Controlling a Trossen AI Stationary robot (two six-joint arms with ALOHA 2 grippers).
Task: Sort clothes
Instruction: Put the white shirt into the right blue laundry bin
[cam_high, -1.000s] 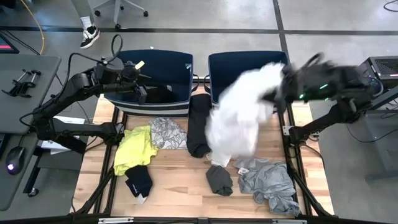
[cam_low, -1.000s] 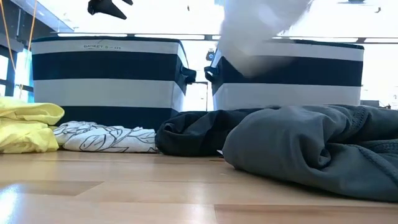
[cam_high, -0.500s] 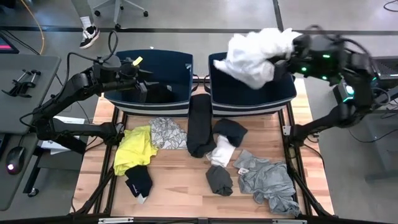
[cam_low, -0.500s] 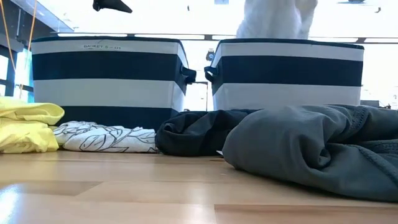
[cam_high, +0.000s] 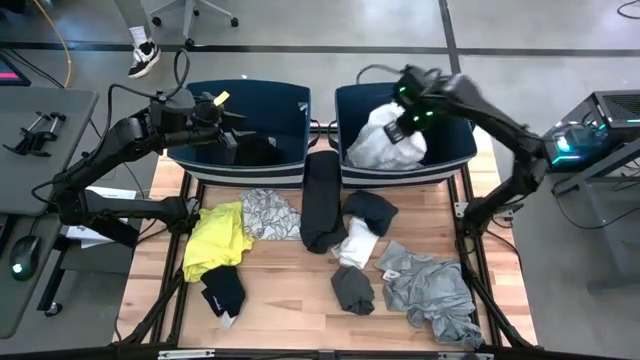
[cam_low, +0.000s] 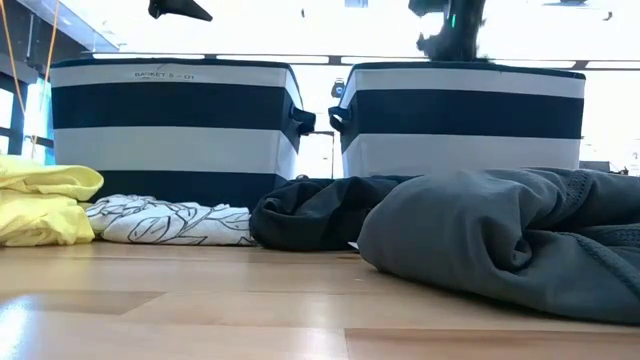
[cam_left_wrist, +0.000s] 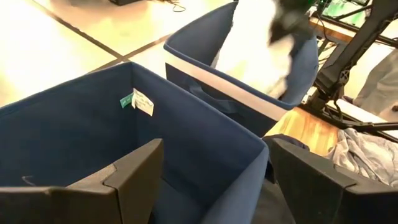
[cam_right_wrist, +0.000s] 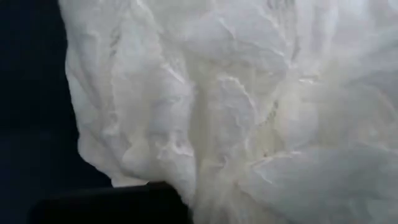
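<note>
A white garment (cam_high: 383, 140) lies bunched inside the right dark blue bin (cam_high: 455, 155). My right gripper (cam_high: 410, 112) is down in that bin, shut on the garment, which fills the right wrist view (cam_right_wrist: 236, 93). My left gripper (cam_high: 226, 122) hovers open and empty over the left bin (cam_high: 270, 100), its fingers wide apart in the left wrist view (cam_left_wrist: 214, 177). On the table lie a neon yellow garment (cam_high: 215, 240), a patterned grey-white one (cam_high: 268, 212), a long black one (cam_high: 320, 200) and a grey one (cam_high: 432, 295). My right gripper holds the white garment by a gathered bunch of cloth (cam_right_wrist: 217, 180), where the folds run together beside one dark finger (cam_right_wrist: 106, 202). The other finger is hidden by cloth. The gripper comes from above, slanting down into the bin. The garment rests slack in the bin.
A dark garment (cam_high: 255, 152) lies in the left bin. Also on the table are a black garment (cam_high: 370, 210), a small white one (cam_high: 355, 245), a dark grey one (cam_high: 352, 288) and a small dark navy one (cam_high: 224, 292). Bare wood shows at the near middle (cam_high: 290, 300).
My right gripper has carried the white garment from above the table's middle toward the far edge, over the right bin, then down into it. The garment, first hanging spread out, is now bunched inside the bin.
</note>
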